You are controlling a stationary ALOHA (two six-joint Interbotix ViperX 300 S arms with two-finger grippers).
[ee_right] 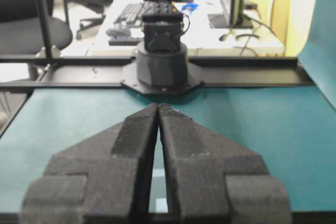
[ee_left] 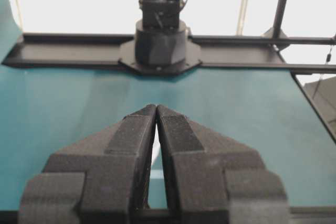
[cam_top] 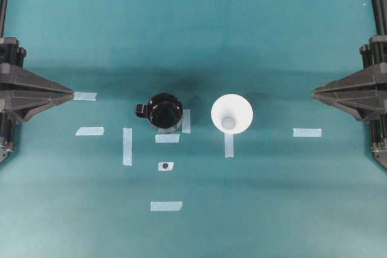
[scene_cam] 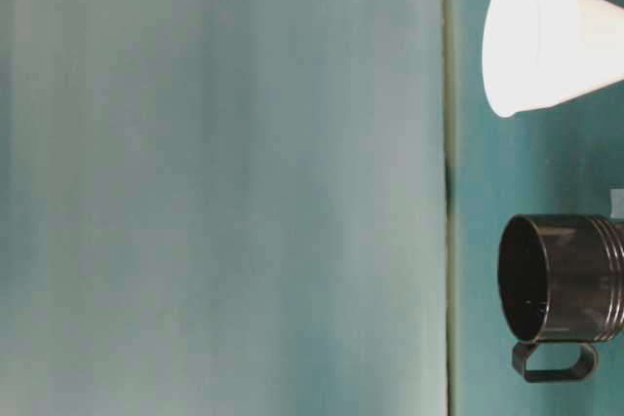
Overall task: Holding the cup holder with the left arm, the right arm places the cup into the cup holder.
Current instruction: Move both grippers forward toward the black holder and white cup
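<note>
Sitting upright near the middle of the teal surface (cam_top: 272, 209): cup holder (cam_top: 165, 110), tab handle pointing left, and just beside it on the right, not touching, cup (cam_top: 231, 113). Resting at opposite edges, well apart from both: left gripper (cam_top: 71, 94) and right gripper (cam_top: 314, 93), jaws pressed together, holding nothing.

A teal table (cam_top: 199, 34) carries a black cup holder (cam_top: 165, 109) and a white cup (cam_top: 231, 113) near its middle, among pale tape strips (cam_top: 166, 206).
</note>
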